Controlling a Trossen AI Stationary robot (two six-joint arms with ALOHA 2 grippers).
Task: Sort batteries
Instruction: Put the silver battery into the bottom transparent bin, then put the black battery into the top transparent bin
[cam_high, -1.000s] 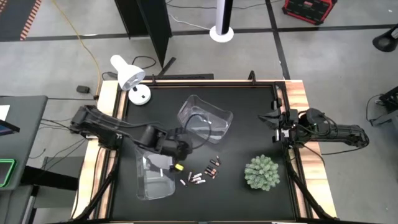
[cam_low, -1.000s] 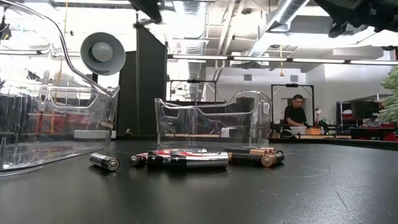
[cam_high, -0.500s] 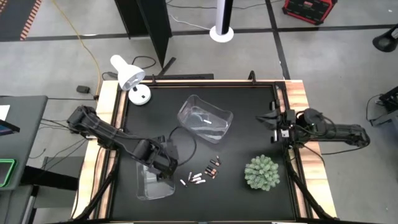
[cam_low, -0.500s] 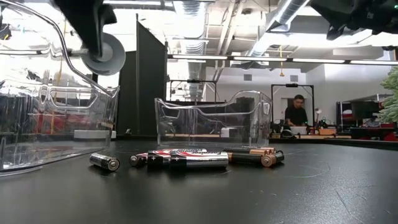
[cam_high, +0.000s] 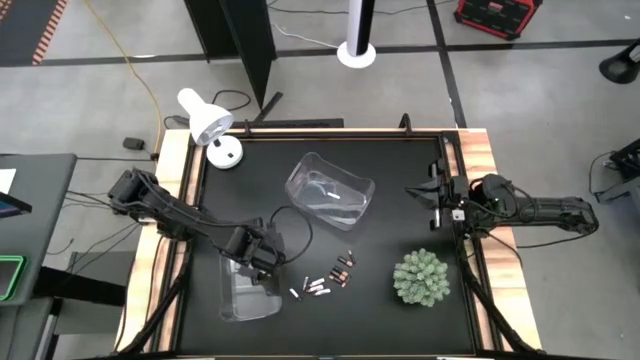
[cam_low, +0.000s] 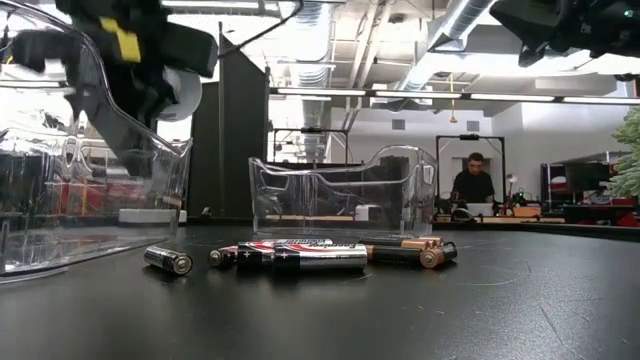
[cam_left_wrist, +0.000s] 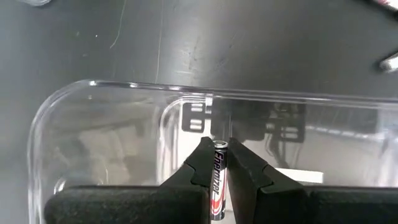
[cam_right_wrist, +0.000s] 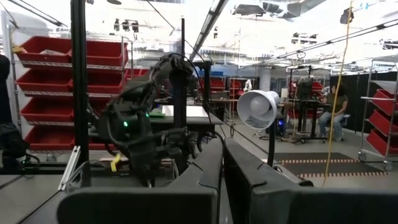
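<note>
My left gripper (cam_left_wrist: 219, 148) hangs over the near-left clear bin (cam_high: 248, 292), whose rim (cam_left_wrist: 124, 87) shows below it, and is shut on a silvery battery (cam_left_wrist: 218, 177) with black and red print. Several more batteries (cam_high: 325, 280) lie on their sides in a loose cluster on the black table to the right of that bin; the low view shows them in a row (cam_low: 300, 255). A second clear bin (cam_high: 330, 190) stands farther back. My right gripper (cam_high: 432, 192) waits shut above the table's right edge. My left gripper pinches the battery between its two fingers, which come from above and point down into the bin. The battery lies along the fingers, and one end (cam_left_wrist: 219, 145) shows at the fingertips. It is lifted clear of the bin's floor.
A white desk lamp (cam_high: 210, 125) stands at the far-left corner and a green plant (cam_high: 420, 277) near the right edge. Bare black table lies between the far bin and the plant. A person sits far off in the room (cam_low: 475, 180).
My left gripper has moved from beside the battery cluster toward the table's left and down over the near-left bin, carrying the battery. My right gripper has shifted slightly toward the table's left. The batteries on the table have stayed put.
</note>
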